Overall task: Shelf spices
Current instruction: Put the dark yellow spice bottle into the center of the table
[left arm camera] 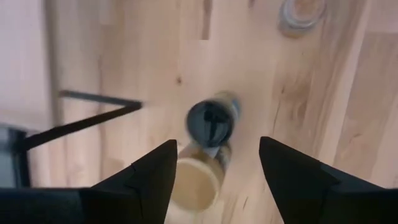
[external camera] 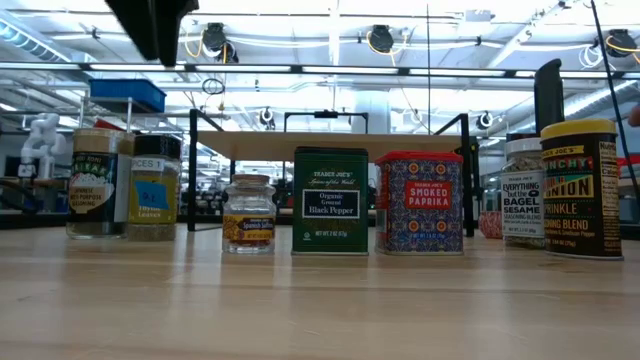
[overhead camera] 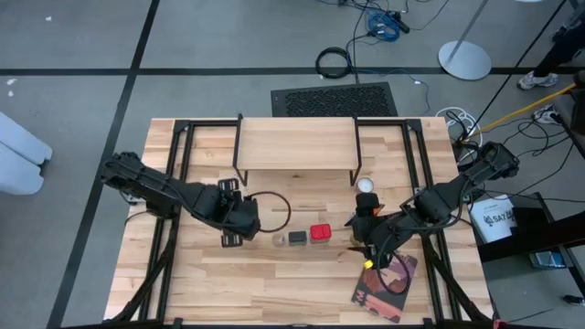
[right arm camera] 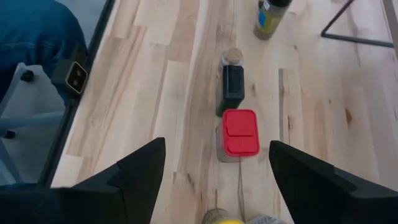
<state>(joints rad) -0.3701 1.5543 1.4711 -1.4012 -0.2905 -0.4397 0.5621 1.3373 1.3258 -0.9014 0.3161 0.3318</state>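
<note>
High view: shelf (overhead camera: 297, 143) stands at upper centre of the table (overhead camera: 183, 274), plank top bare, so no spice is shelved yet. 3 spices sit in a row at centre: small clear jar (overhead camera: 279, 240), black pepper tin (overhead camera: 298, 238), red paprika tin (overhead camera: 320, 232). Left gripper (overhead camera: 230, 234) hovers left of the row; right gripper (overhead camera: 366, 245) hovers right of it, above the book (overhead camera: 384, 291). A white-topped jar (overhead camera: 366, 185) stands by the shelf's right leg.

Low view: jars stand upright in a line, labels forward, shelf behind them.

Left wrist view: fingers (left arm camera: 149, 171) apart, holding nothing, straddling 2 jars below, a black-topped jar (left arm camera: 212, 118) and a tan-topped jar (left arm camera: 196, 180), likely lining up a pick.

Right wrist view: fingers (right arm camera: 140, 165) spread, empty, aimed down the row at the paprika tin.
</note>
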